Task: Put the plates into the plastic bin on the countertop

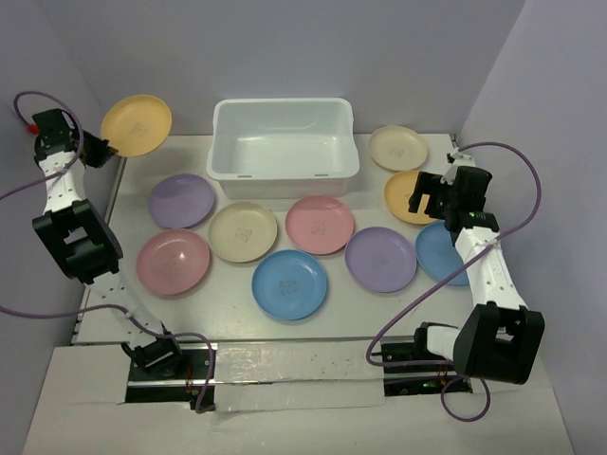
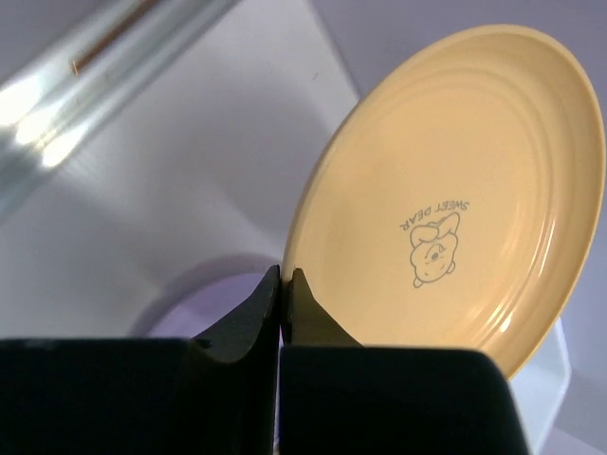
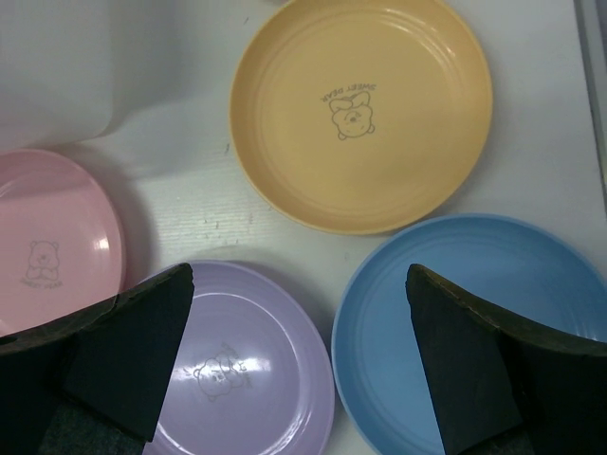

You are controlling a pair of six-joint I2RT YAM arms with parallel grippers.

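While the left end effector point(image 2: 285, 278) pinches its rim, the yellow plate point(image 2: 455, 190) shows a bear; right end effector point(image 3: 299, 289) spread.

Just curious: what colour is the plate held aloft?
The plate is orange-yellow; left wrist view shows it best.

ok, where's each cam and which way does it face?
Top external: above and behind the bases, looking down on countertop, plastic bin, plates; both arms show whole.
Left wrist: on the raised arm, looking along the shut left gripper at its yellow plate.
Right wrist: looking down past the open right gripper at orange plate, lilac plate, blue plate.
Shared: top external shows all four plates too.
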